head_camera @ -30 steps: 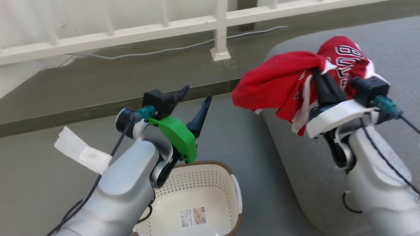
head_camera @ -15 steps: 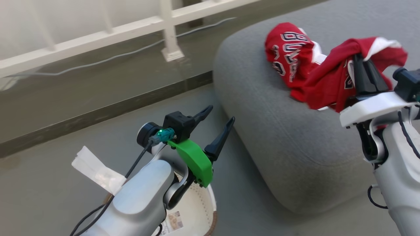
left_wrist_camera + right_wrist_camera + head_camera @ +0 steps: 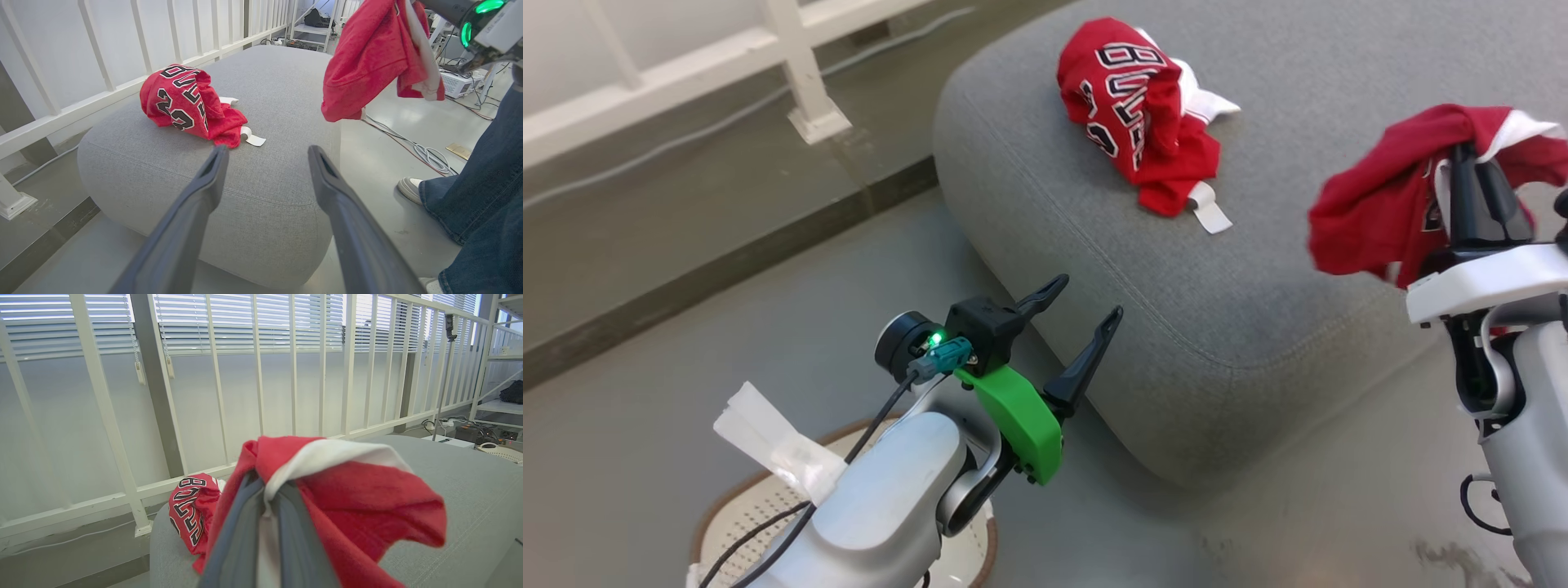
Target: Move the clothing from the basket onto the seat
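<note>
One of two garments is down. The seat (image 3: 1258,327) carries the jersey (image 3: 1135,122) at one o'clock in the head view. The basket (image 3: 737,513), at eight o'clock, shows no red where it is visible. The red garment (image 3: 1372,212) overlapped the jersey a second ago. It now hangs well apart at three o'clock, pinched in the right gripper (image 3: 1474,163) by the seat's edge, so release is judged the remaining step. The left gripper (image 3: 1089,296) is wide and empty.

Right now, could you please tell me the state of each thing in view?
numbered jersey: crumpled, lying on the seat.
red garment: bunched, hanging in the air from the right gripper.
right gripper: shut on the red garment.
left gripper: open, holding nothing.
basket: on the floor, no clothing in the part that shows.
</note>
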Controlling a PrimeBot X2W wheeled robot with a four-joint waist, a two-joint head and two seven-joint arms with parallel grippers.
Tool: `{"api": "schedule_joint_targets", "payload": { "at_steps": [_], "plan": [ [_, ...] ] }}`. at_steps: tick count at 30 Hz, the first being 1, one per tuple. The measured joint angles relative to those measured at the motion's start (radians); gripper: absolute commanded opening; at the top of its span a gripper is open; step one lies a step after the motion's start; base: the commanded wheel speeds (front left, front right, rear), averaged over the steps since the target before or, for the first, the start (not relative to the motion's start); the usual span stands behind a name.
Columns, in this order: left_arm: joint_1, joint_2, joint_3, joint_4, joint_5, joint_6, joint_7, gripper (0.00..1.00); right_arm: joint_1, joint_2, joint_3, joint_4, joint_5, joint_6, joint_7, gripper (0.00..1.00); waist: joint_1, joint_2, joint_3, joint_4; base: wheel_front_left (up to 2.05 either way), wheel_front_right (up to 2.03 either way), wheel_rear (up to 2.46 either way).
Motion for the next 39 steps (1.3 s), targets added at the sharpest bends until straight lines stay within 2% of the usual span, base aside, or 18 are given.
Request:
{"api": "schedule_joint_targets", "payload": {
  "at_steps": [12, 22, 29, 35, 39],
  "plan": [
    [-0.006, 0.016, -0.015, -0.032, 0.019, 0.020, 0.033, 1.00, -0.027, -0.002, -0.063, -0.009, 0.021, 0.002, 0.000, 0.00, 0.0000, 0.0000, 0.123, -0.020, 0.00, 0.00, 0.00],
    [-0.071, 0.055, -0.006, -0.093, 0.058, 0.042, 0.064, 1.00, -0.261, -0.021, -0.094, 0.039, 0.058, 0.010, 0.011, 0.00, 0.0000, 0.0000, 0.234, 0.014, 0.00, 0.00, 0.00],
    [-0.152, 0.072, -0.007, -0.162, 0.084, 0.046, 0.108, 1.00, -0.484, -0.072, -0.136, 0.090, 0.066, 0.008, 0.059, 0.00, 0.0001, 0.0000, 0.340, 0.063, 0.00, 0.00, 0.00],
    [-0.197, 0.077, -0.008, -0.207, 0.121, 0.052, 0.131, 1.00, -0.596, -0.123, -0.165, 0.139, 0.063, -0.015, 0.072, 0.00, 0.0001, 0.0000, 0.417, 0.115, 0.00, 0.00, 0.00],
    [-0.219, 0.088, -0.007, -0.228, 0.128, 0.053, 0.143, 1.00, -0.645, -0.135, -0.181, 0.190, 0.062, -0.037, 0.072, 0.00, 0.0001, 0.0000, 0.464, 0.155, 0.00, 0.00, 0.00]
  ]
}}
